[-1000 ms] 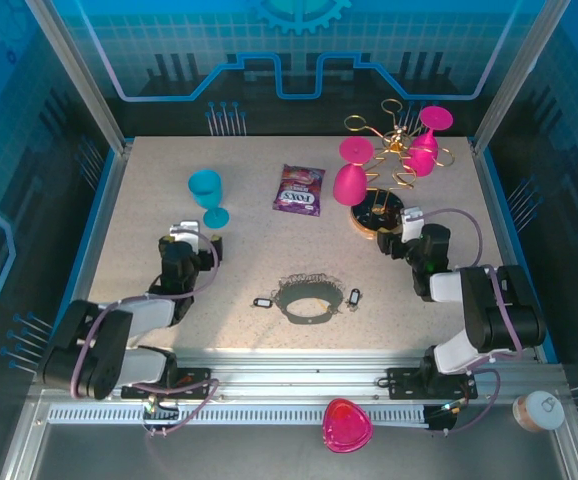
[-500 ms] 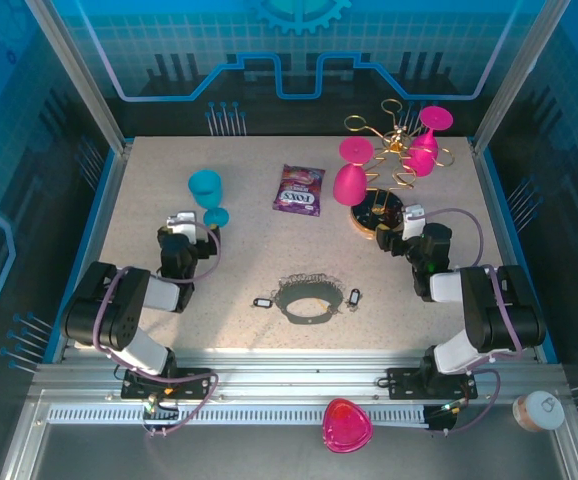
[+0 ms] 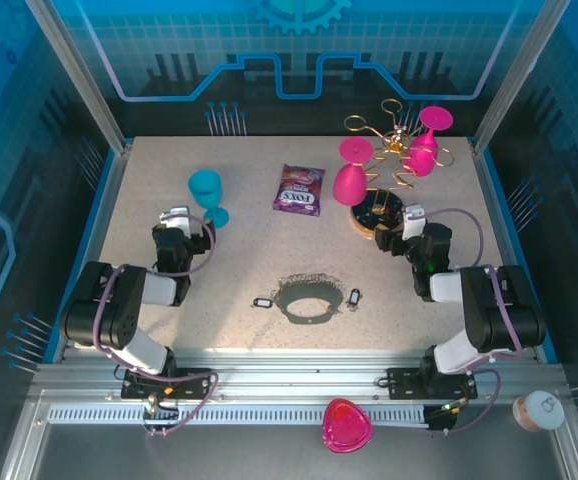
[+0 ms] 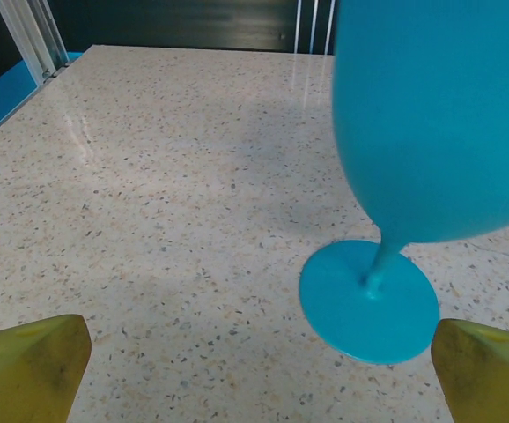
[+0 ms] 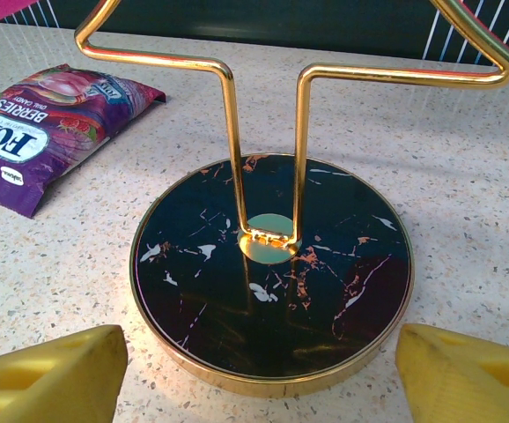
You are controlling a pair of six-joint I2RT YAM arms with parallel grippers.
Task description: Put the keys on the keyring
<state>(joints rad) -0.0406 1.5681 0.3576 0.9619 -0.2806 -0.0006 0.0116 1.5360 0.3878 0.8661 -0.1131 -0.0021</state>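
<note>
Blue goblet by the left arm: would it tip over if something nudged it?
Probably: the blue goblet carries a wide bowl on a thin stem over a smaller foot, so it looks top-heavy. Its smooth surface suggests light plastic, likely to slide on the glossy table.

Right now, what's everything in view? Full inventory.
keyring: one, dark grey, table centre
keys: two seen, dark, flanking keyring
goblet: one, blue, upright, left side
pink goblets: apparently two, pink, on rack
rack: one, gold with black base, far right
candy bag: one, purple, far centre
pink object: one, pink, near rail
lidded cup: one, orange, near right corner
left gripper: one, yellow-tipped jaws open, facing goblet
right gripper: one, jaws open, facing rack
</note>
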